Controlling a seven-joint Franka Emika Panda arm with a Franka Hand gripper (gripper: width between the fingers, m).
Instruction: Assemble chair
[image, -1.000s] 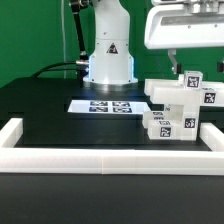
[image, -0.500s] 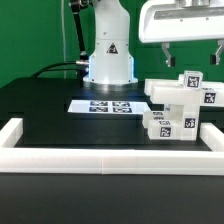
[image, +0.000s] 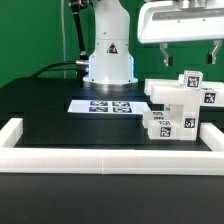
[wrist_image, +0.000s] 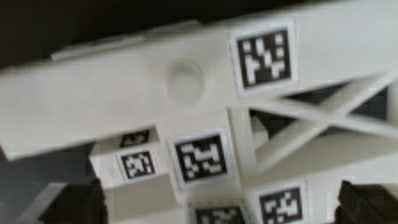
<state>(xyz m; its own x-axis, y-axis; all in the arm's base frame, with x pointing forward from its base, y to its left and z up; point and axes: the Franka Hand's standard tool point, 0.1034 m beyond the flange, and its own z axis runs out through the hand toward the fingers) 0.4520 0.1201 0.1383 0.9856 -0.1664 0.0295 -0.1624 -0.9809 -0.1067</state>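
The chair's white blocky plastic pieces (image: 180, 108), each bearing small black-and-white tags, lay heaped together on the black tabletop (image: 50, 105) near its edge on the exterior view's right, just inside the low white border rail (image: 100, 160) and beside the marker board (image: 105, 105). The likely hazard was descending into so tight a pile: a tip might strike a neighbouring piece, topple the heap, or pinch two parts at once. The jaws hung spread wide and empty directly above the pile, clear of it.
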